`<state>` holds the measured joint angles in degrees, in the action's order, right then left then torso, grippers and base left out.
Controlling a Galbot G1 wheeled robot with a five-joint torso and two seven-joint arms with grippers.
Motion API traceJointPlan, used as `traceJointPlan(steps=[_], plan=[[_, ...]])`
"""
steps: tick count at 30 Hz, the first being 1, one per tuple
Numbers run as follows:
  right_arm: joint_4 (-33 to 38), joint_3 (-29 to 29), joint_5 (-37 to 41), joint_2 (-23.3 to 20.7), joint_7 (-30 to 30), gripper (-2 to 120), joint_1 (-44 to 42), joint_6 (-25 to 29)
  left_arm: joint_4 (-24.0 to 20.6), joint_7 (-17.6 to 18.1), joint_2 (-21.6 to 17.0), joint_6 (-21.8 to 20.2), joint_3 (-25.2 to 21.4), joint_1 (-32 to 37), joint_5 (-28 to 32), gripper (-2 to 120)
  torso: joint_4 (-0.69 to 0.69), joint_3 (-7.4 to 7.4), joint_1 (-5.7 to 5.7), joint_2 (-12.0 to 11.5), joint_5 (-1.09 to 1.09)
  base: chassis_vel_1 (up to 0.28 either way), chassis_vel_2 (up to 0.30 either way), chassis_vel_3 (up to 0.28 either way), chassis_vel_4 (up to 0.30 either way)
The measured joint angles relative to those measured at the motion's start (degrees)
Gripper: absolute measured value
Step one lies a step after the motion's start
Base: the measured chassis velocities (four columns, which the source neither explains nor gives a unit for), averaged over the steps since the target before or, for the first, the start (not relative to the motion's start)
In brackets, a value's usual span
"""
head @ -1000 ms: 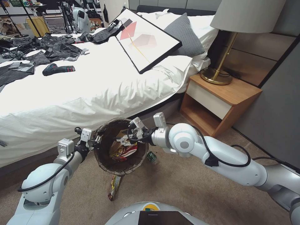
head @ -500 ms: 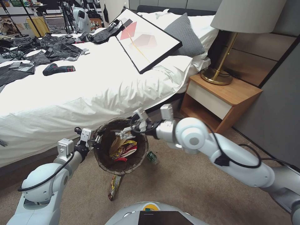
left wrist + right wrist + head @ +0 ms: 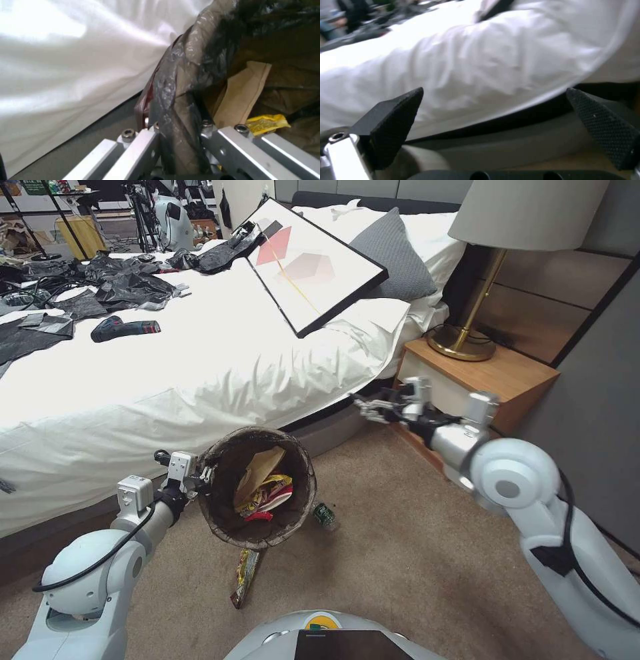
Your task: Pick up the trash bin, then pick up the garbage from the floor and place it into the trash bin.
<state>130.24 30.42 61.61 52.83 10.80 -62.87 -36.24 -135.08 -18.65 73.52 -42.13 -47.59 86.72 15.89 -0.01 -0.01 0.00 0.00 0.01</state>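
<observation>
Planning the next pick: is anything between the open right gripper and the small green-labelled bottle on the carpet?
Nothing visible: bare tan carpet lies between the right gripper and the small green-labelled bottle beside the bag-lined bin.

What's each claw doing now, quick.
Left claw: shut on the trash bin rim.
Right claw: open, empty, beside the bed.

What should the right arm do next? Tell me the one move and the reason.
Probably swing the open, empty right end effector down toward the small green-labelled bottle on the carpet beside the trash bin. It and a snack wrapper remain out, while the left end effector grips the bin's rim.
</observation>
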Motion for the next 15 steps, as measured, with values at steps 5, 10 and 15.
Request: traceJointPlan(steps=[5, 10, 15], plan=[[1.72, 8.55, -6.11, 5.13, -4.12, 100, -12.86, 1.3, -0.73, -1.44, -0.06, 0.0, -0.01, 0.4, 0.06, 0, -0.01, 0.0, 0.0, 0.0, 0.01, 0.0, 0.0, 0.0, 0.0], [3.21, 13.34, -9.53, 11.12, -5.6, 100, -19.59, 2.82, -1.25, -1.68, 0.07, 0.0, 0.23, 0.83, 0.06, 0, 0.03, 0.0, 0.0, 0.0, -0.02, 0.0, 0.0, 0.0, 0.0], [3.2, 15.66, -15.93, 17.19, -7.27, 100, -23.76, 5.58, -1.51, -1.37, 0.34, 0.0, 0.51, 0.98, 0.06, 0, 0.0, 0.0, 0.0, 0.0, -0.02, 0.0, 0.0, 0.0, 0.0]])
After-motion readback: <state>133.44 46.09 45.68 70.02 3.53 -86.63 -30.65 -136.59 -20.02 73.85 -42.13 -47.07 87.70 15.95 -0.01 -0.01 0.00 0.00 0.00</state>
